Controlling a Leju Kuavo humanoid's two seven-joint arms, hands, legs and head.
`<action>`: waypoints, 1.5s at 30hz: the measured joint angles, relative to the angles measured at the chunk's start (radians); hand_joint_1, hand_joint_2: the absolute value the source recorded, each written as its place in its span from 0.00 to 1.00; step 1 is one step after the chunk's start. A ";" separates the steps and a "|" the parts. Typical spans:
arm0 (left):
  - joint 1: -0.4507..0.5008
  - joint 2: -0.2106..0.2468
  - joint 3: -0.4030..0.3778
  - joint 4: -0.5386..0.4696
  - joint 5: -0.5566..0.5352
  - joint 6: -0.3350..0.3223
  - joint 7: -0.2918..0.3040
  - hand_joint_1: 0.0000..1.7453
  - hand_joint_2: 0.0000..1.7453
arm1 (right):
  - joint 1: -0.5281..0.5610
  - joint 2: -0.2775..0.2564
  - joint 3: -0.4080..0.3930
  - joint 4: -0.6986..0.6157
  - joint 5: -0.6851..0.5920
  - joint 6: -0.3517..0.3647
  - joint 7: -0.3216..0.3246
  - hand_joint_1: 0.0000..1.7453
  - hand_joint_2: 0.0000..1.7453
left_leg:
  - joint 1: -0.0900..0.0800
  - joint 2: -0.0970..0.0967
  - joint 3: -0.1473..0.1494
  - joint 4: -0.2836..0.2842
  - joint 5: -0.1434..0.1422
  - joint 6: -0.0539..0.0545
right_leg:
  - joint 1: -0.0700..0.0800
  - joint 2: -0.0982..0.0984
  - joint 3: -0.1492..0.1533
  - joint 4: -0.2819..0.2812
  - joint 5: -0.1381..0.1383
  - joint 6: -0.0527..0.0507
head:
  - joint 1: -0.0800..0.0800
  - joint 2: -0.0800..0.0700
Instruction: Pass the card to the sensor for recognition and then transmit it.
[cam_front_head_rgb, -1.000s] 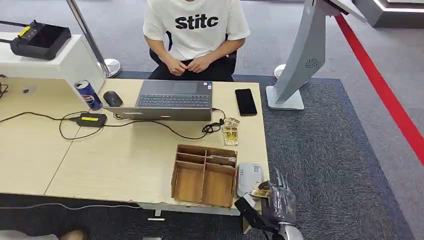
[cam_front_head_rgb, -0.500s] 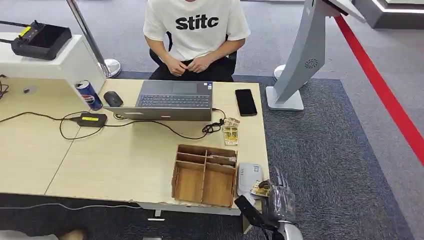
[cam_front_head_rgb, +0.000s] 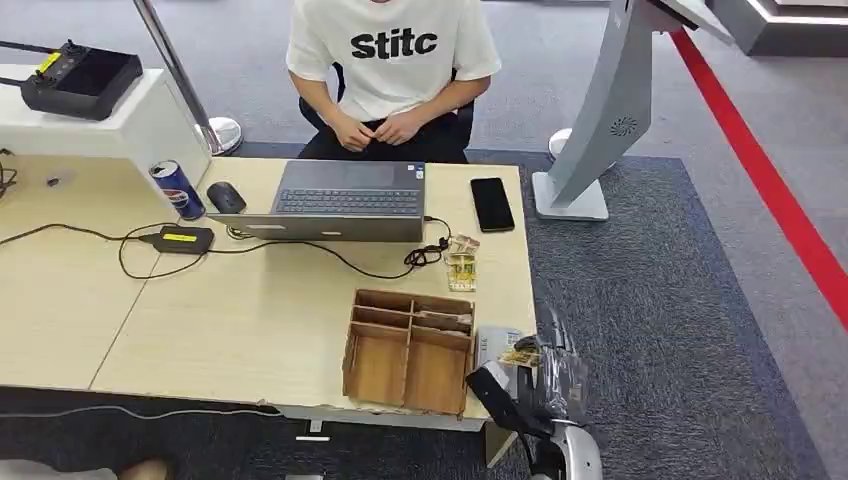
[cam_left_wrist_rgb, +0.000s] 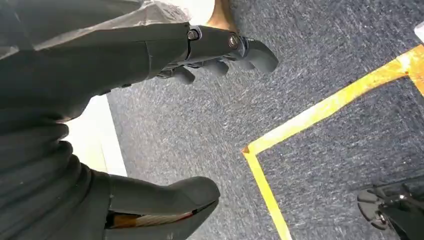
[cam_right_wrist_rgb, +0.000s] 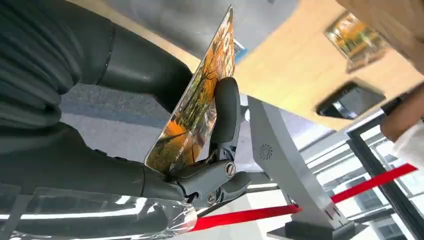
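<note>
My right hand (cam_front_head_rgb: 556, 377) hangs at the table's front right corner and pinches a card with an orange picture (cam_front_head_rgb: 520, 355) between thumb and fingers. The card's edge lies over the near part of the small white sensor (cam_front_head_rgb: 494, 343), which sits beside the wooden box. In the right wrist view the card (cam_right_wrist_rgb: 200, 95) stands on edge, clamped by the thumb (cam_right_wrist_rgb: 226, 115). My left hand (cam_left_wrist_rgb: 125, 55) hangs above dark carpet, its fingers (cam_left_wrist_rgb: 250, 50) apart and holding nothing.
A wooden divided box (cam_front_head_rgb: 408, 350) stands left of the sensor. Farther back lie another card (cam_front_head_rgb: 460, 270), a cable, a phone (cam_front_head_rgb: 491, 203) and a laptop (cam_front_head_rgb: 348, 198). A person (cam_front_head_rgb: 390, 60) sits behind the table. A grey kiosk stand (cam_front_head_rgb: 600, 110) rises on the right.
My right hand has moved a little forward and up with the card, so it now covers more of the white sensor. Nothing else has moved.
</note>
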 joint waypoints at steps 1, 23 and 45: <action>-0.001 0.000 0.000 0.000 -0.003 0.000 0.000 0.00 1.00 | -0.002 0.005 -0.002 -0.011 -0.002 0.000 0.000 1.00 1.00 | 0.000 0.000 0.000 0.000 0.000 0.000 | 0.000 0.000 0.000 0.000 0.000 0.000 | 0.000 0.000; -0.042 -0.012 -0.025 -0.002 -0.044 -0.005 0.030 0.00 1.00 | -0.166 0.093 0.104 -0.219 -0.019 0.006 0.039 1.00 1.00 | 0.000 0.000 -0.001 0.000 0.000 0.000 | 0.000 0.000 -0.001 0.001 0.000 0.000 | 0.000 0.000; -0.069 -0.025 -0.042 -0.002 -0.083 -0.020 0.045 0.00 1.00 | -0.290 0.181 0.251 -0.228 0.008 0.014 0.009 1.00 1.00 | 0.000 0.000 -0.001 0.000 0.001 0.000 | 0.000 0.000 -0.001 0.001 0.000 0.000 | 0.000 0.000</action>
